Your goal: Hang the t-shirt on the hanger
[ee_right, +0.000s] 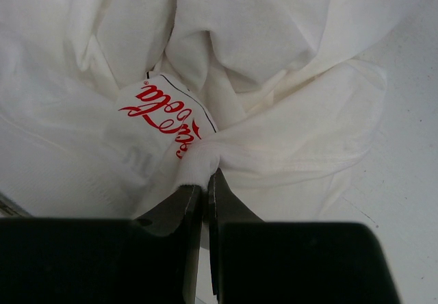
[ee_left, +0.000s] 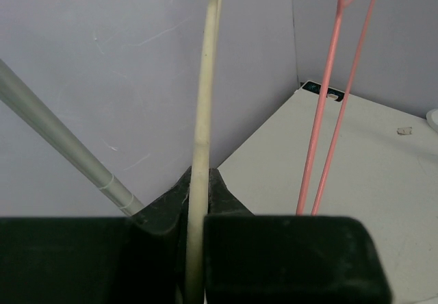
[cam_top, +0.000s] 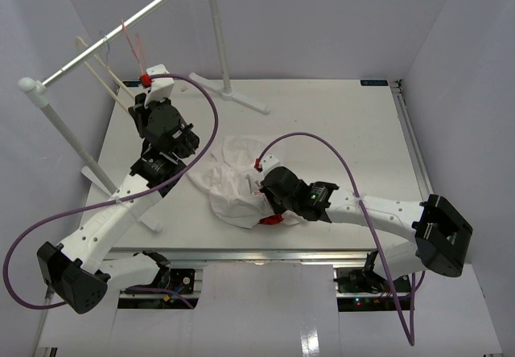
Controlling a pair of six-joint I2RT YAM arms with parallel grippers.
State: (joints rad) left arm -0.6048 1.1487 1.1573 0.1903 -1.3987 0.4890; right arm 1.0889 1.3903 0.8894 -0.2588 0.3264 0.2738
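Seen from above, the white cloth t-shirt lies crumpled on the white worktop close to its middle, a little toward 8 o'clock. The right gripper reaches in from 4 o'clock and sits at the heap's 4 o'clock edge. In the right wrist view its black fingers are clenched on a bunched fold of the t-shirt, cloth pinched between them. Just above the pinch, at 11 o'clock from it, is a white patch with red script, upside down to that camera.

Over at 10 o'clock, a pale grey metal clothes rail crosses the worktop's corner. From it hangs the pale beige, thick-barred hanger, with a thin pink-red wire hanger beside it at 2 o'clock. The left gripper stretches from the near edge toward 1 o'clock, up to the beige bars. In the left wrist view its fingers are pressed against one bar of the hanger, which runs up between them with no gap showing on either side. The wire hanger is well apart at 3 o'clock, and a grey rack pole slants past at 9 o'clock.

The hanger and the t-shirt are well apart.
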